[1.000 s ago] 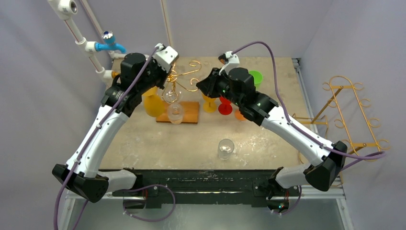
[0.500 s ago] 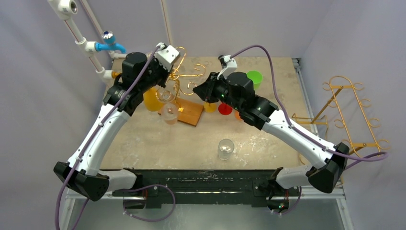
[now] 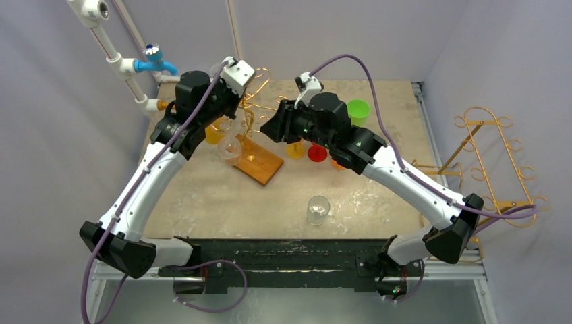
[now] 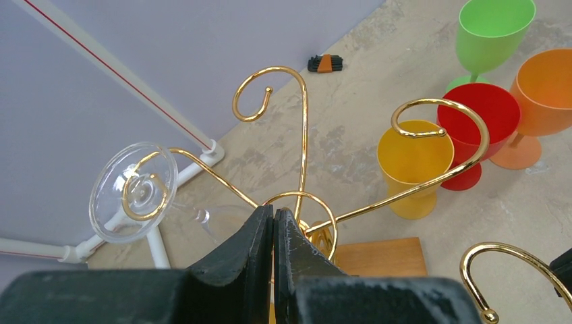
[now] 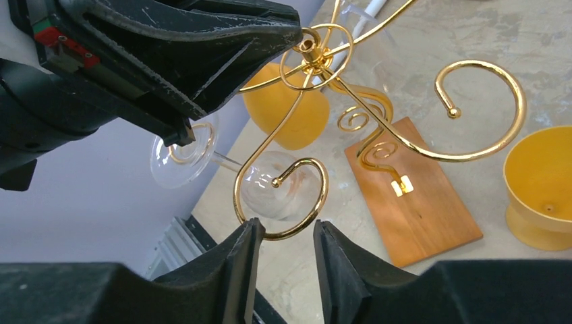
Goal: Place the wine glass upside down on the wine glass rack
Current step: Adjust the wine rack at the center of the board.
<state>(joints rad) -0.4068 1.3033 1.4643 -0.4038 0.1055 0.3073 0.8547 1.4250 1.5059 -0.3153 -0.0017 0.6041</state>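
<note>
A robotics lab cell: plain lilac walls (image 3: 351, 30) box in a stone-look worktop (image 3: 378, 202), two robot arms (image 3: 145, 189) bolted along its near edge, a white pipe with a blue tap (image 3: 155, 64) off its far-left corner.

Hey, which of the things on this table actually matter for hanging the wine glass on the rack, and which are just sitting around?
For the job: rack, wine glass hanging on it, spare clear glass, probably next.
Lying about: yellow goblet, red goblet, orange goblet, green goblet, second yellow goblet (hanging on the rack), second rack.
</note>
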